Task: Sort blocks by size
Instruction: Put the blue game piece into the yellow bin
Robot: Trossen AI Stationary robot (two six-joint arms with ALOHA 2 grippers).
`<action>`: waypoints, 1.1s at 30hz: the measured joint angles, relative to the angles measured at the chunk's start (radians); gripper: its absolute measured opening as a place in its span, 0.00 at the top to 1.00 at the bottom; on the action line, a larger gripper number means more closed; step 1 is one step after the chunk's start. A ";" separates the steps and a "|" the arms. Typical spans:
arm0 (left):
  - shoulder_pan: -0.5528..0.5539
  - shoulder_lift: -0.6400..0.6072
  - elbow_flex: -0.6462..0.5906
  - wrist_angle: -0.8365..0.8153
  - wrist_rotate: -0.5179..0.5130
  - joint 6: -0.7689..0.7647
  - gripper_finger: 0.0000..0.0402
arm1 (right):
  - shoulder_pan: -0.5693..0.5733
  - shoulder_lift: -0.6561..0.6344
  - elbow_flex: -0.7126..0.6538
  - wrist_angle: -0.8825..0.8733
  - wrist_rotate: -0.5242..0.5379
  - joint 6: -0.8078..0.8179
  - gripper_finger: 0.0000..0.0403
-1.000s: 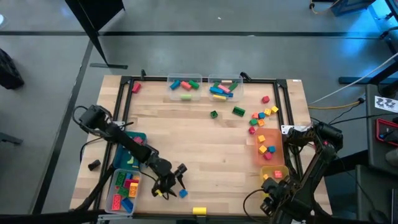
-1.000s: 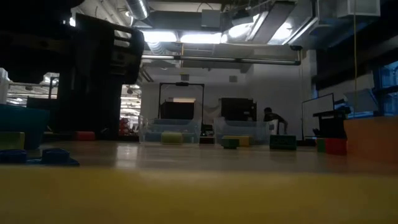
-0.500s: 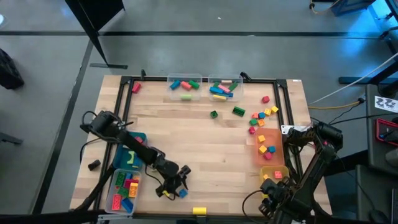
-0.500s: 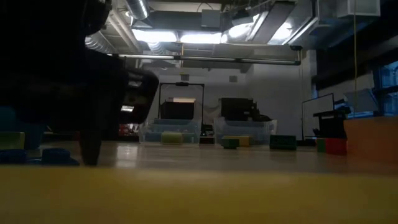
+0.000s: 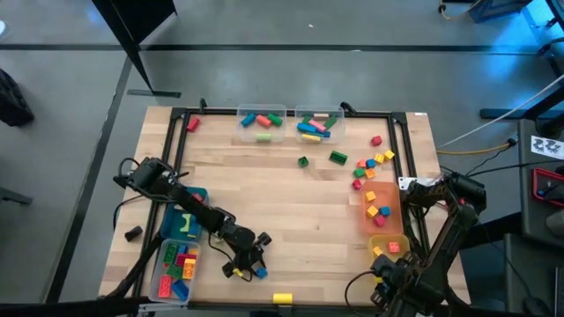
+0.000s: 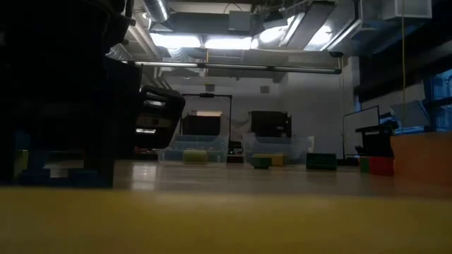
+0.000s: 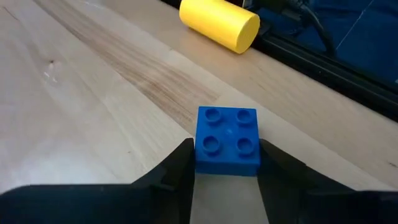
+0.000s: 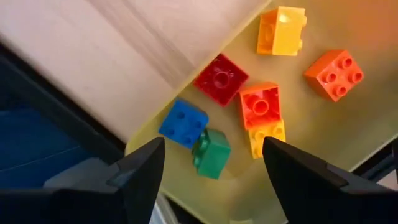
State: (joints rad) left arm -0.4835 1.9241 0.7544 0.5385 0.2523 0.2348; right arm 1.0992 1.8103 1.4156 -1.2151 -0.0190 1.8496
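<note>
On the near edge of the pale wooden table point(image 5: 291, 202), toward its left corner, the left gripper point(image 5: 251, 267) is lowered to the surface over a small square blue plastic brick with four studs point(image 7: 227, 140). In the left wrist view its two dark fingers point(image 7: 176, 171) stand one on each side of the brick, pressed against its sides. A yellow plastic cylinder point(image 7: 219, 23) lies a little beyond, near the black table frame. Beside the left arm, a clear plastic bin point(image 5: 174, 269) holds red, yellow, green and blue bricks.

At the table's near right corner the right gripper point(image 8: 214, 162) hangs above a yellow plastic tray point(image 8: 311, 134), its fingers set wide apart and holding nothing. In the tray lie small cubes: red, blue, green, two orange and two yellow. A loose scatter of red, yellow and orange blocks point(image 5: 372, 165) sits at the right side of the table, and two clear bins point(image 5: 289, 123) along the far edge hold longer coloured bars.
</note>
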 joint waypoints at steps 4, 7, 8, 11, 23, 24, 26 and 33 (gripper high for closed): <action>0.008 -0.001 0.000 0.042 0.000 -0.003 0.70 | 0.000 -0.001 0.048 -0.023 0.085 0.000 0.33; 0.027 -0.002 0.000 0.102 0.000 -0.020 0.70 | 0.000 -0.001 0.065 -0.014 0.244 -0.030 0.33; 0.037 -0.002 0.005 0.107 0.000 -0.030 0.70 | 0.000 -0.001 0.065 -0.006 0.323 -0.048 0.33; 0.078 -0.002 0.028 0.107 0.006 -0.046 0.70 | -0.001 0.003 0.065 -0.002 0.559 -0.079 0.33; 0.253 -0.002 0.209 0.106 0.012 0.117 0.68 | -0.205 0.006 0.062 0.123 0.822 -0.069 0.33; 0.262 -0.002 0.228 0.106 0.004 0.128 0.68 | -0.229 0.007 0.062 0.137 0.823 -0.069 0.33; 0.275 -0.002 0.265 0.105 -0.018 0.155 0.68 | -0.273 0.007 0.069 0.133 0.821 -0.072 0.33; 0.286 -0.003 0.330 0.100 -0.140 0.290 0.68 | -0.352 -0.043 0.088 0.019 0.788 -0.079 0.33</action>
State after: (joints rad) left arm -0.1970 1.9213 1.0841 0.6382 0.1122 0.5244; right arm 0.7469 1.7669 1.5040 -1.1960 0.7689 1.7704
